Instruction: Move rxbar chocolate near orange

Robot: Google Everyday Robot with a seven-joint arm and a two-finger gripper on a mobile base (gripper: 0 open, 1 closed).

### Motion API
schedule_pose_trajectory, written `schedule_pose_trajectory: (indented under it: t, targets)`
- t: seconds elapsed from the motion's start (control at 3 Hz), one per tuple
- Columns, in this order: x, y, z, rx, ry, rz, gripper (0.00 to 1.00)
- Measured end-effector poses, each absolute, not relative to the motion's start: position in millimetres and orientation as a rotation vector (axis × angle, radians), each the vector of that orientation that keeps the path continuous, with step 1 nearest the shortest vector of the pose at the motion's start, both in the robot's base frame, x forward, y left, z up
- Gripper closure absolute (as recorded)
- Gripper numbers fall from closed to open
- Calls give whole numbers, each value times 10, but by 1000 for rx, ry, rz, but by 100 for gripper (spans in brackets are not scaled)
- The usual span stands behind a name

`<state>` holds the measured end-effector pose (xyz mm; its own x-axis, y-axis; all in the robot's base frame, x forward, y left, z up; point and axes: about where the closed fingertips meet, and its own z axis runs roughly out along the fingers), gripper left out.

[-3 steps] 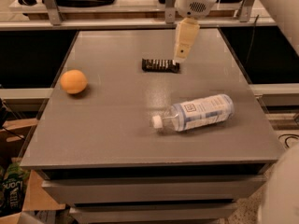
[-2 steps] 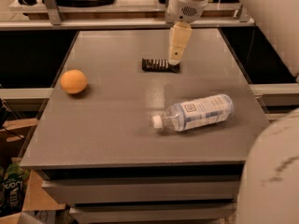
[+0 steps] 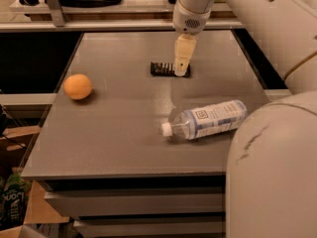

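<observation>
Nearest us, the water bottle (image 3: 208,120) lies on its side at the front right of the table (image 3: 114,148), cap pointing left, unmoved over the last second. Further back on the left sits the orange (image 3: 78,86), also where it was. Now the action at the back: the gripper (image 3: 181,71) has dropped and slid left from where it hung a second ago, and its tip is down over the right end of the rxbar chocolate (image 3: 162,69) — touching it or still above, I cannot tell. Wide or closed, I cannot tell either. The bar lies flat in its same spot, well apart from the orange — nothing carried yet. By my read the reach is under way, and the grasp and the trip left are still to come.
</observation>
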<state>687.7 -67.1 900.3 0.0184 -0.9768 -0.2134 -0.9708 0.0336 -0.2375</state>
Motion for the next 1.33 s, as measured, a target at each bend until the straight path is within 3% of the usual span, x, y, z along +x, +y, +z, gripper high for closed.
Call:
schedule_pose_trajectory:
  t: [1.33]
  targets:
    - [6955,-437,8434,-2065,2043,112,0]
